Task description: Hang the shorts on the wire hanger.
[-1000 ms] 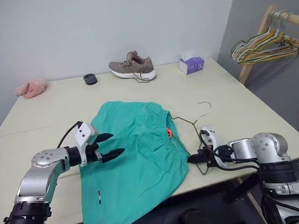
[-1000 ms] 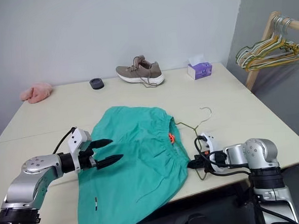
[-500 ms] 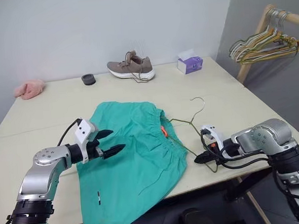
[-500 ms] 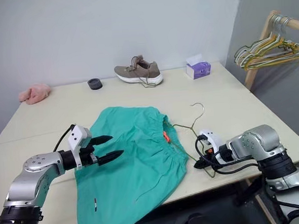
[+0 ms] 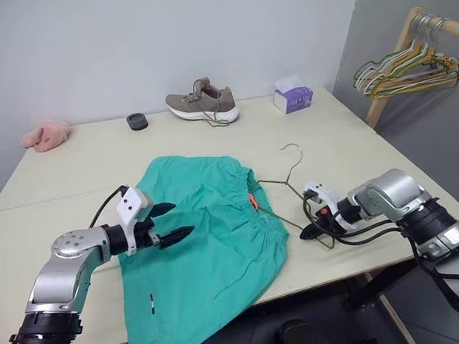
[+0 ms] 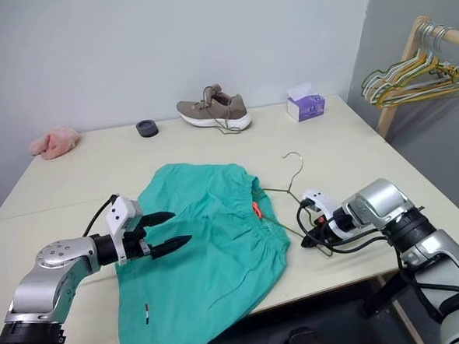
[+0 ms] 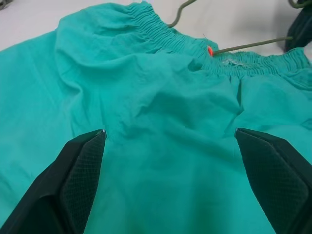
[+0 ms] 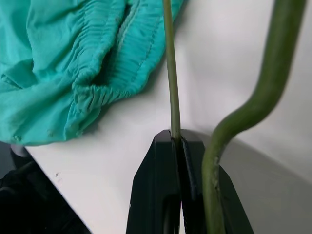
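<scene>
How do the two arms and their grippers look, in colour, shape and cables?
Both arms have rounded silver-grey metal shells with black joints. Each wrist carries a small white block and a looping black cable. The left gripper and the right gripper each have two black pointed fingers; the left one's pads show a fine mesh texture.

Teal-green shorts (image 5: pixel 207 243), orange tag (image 5: pixel 252 202); olive-grey hanger (image 5: pixel 288 176).

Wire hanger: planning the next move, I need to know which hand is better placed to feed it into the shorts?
Right. The right hand is shut on the wire hanger beside the shorts' waistband; the left hand hovers open over the fabric.
</scene>
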{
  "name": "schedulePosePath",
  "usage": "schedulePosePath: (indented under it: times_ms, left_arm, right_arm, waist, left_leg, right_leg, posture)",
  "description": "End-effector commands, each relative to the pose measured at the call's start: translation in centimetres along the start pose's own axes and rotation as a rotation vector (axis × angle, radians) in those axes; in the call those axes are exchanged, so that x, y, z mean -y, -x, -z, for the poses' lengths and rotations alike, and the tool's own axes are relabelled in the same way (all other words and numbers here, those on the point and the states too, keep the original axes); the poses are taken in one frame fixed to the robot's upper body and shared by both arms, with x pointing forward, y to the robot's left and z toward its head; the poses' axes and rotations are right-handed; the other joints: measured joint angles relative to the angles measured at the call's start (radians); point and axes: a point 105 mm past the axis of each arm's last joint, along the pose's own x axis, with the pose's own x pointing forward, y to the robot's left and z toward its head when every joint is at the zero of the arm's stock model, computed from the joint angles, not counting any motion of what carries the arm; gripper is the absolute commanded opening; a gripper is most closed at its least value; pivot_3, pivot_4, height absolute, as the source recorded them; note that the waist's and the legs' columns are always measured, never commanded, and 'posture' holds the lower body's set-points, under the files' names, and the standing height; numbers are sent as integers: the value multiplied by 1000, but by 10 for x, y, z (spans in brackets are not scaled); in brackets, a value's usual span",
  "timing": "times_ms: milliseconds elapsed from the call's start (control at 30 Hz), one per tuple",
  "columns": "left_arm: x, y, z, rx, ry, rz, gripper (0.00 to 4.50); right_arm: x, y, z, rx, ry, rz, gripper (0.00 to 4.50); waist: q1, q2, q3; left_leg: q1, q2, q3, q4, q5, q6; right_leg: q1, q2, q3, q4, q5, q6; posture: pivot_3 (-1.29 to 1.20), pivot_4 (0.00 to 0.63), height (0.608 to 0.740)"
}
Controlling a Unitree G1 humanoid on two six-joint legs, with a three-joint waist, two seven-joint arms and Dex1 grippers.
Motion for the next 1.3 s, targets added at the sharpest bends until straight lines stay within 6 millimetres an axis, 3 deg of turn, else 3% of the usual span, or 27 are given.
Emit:
schedulePosePath:
  times_ms: [33, 433, 567, 767, 967, 1133, 1300]
  left_arm:
    - [0, 3, -10, 30, -46, -15, 4472]
    - [-6, 5, -19, 78, -3, -64, 4472]
    - [-26, 13, -31, 125, -31, -172, 4472]
    - [-49, 32, -66, 204, -99, -253, 4472]
    - [-47, 39, -84, 138, -212, -146, 4472]
    - [-42, 32, -79, -1, -371, -49, 4472]
    - [-35, 17, -89, 33, -398, 14, 4472]
  right_arm:
    - [1, 7, -21, 44, 17, -3, 0]
    - [-11, 5, -65, 204, 66, -15, 0]
    - [-21, 13, -76, 268, 307, 75, 0]
    - [-34, 15, -78, 317, 646, 221, 0]
    - [-39, 14, -73, 294, 828, 282, 0]
    - [-41, 14, -72, 274, 960, 327, 0]
    - [-45, 12, -66, 244, 1052, 334, 0]
  waist:
    - [2, 0, 0]
    - [22, 0, 0]
    - [29, 0, 0]
    - [38, 0, 0]
    - [35, 0, 0]
    - [37, 0, 0]
    - [37, 0, 0]
  left_leg:
    - [0, 0, 0, 0, 0, 0]
    - [0, 0, -1, 0, 0, 0]
    - [-1, 0, -1, 0, 0, 0]
    - [-1, 0, -2, 0, 0, -1]
    - [-1, 0, -1, 0, 0, -1]
    - [-1, 0, -1, 0, 0, -1]
    - [-1, 0, -1, 0, 0, -1]
  right_leg:
    - [0, 0, 0, 0, 0, 0]
    - [0, -1, -1, 1, 3, -5]
    - [-1, -1, -1, 1, 3, -5]
    - [-1, -1, -2, 0, 0, 0]
    - [-2, -1, -1, 1, 0, 0]
    - [-1, 0, -1, 0, 0, 0]
    - [-1, 0, -1, 0, 0, 0]
  posture:
    - [-126, 0, 740]
    - [-118, 0, 740]
    - [-122, 0, 740]
    - [-134, 0, 740]
    - [-144, 0, 740]
    - [-151, 0, 740]
    - [-160, 0, 740]
